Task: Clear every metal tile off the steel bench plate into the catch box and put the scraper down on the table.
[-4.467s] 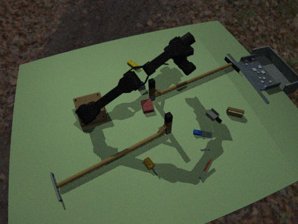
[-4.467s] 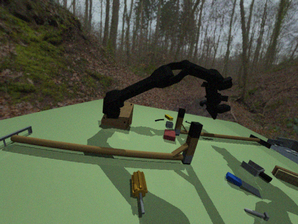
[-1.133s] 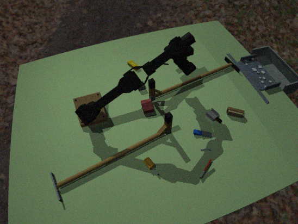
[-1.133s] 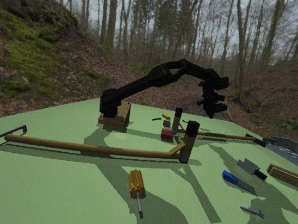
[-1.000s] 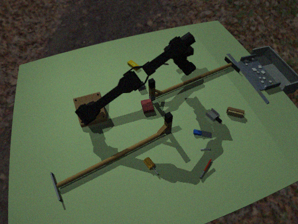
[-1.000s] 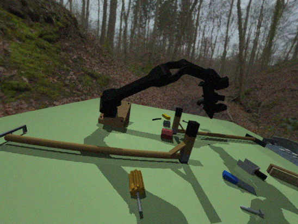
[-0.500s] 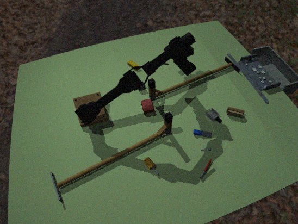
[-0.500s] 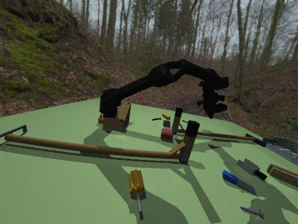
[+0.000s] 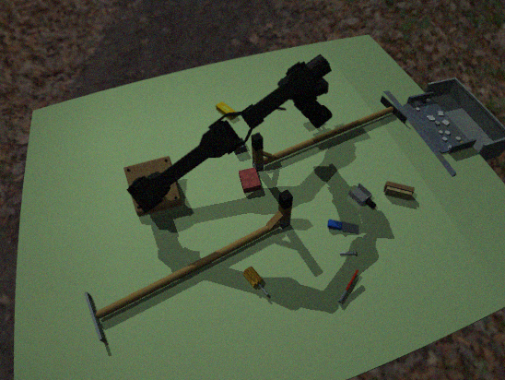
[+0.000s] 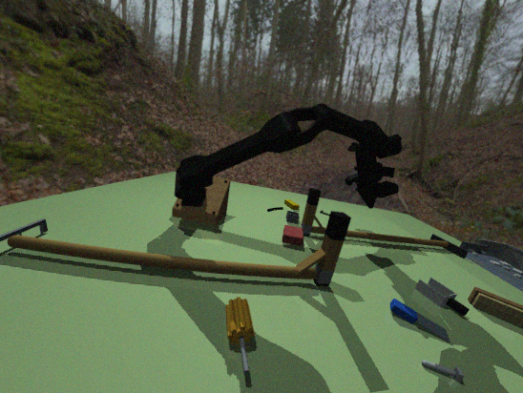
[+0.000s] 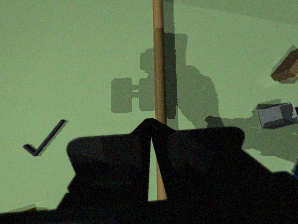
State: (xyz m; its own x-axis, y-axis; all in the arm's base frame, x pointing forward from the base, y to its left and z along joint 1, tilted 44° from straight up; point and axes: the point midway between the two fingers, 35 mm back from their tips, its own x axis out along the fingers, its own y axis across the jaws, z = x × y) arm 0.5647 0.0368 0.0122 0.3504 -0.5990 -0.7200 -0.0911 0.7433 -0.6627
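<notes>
My gripper [image 9: 321, 124] [image 10: 371, 204] [image 11: 149, 122] is shut and empty, pointing down well above the far long-handled tool. That tool's wooden handle [image 9: 341, 131] [image 10: 382, 237] [image 11: 159, 75] runs towards the steel bench plate [image 9: 420, 124] [image 10: 487, 263], with its dark head [image 9: 395, 110] [image 10: 449, 246] at the plate's near edge. Several pale metal tiles [image 9: 440, 112] lie scattered on the plate. The grey catch box [image 9: 479, 105] adjoins the far end; no tiles can be made out on its visible floor. A second long wooden tool [image 9: 184, 271] [image 10: 167, 262] lies nearer the camera, its thin wide head [image 9: 94, 315] at the left.
Upright black-topped grips [image 9: 257, 149] [image 9: 286, 207] rise from both handles. A red block [image 9: 250, 180] [image 10: 293, 235] lies between them. Also on the table are a yellow block [image 9: 226, 109], a screwdriver [image 9: 253, 278], a blue-handled tool [image 9: 335, 224], a grey tool [image 9: 360, 195] and a brown block [image 9: 399, 189].
</notes>
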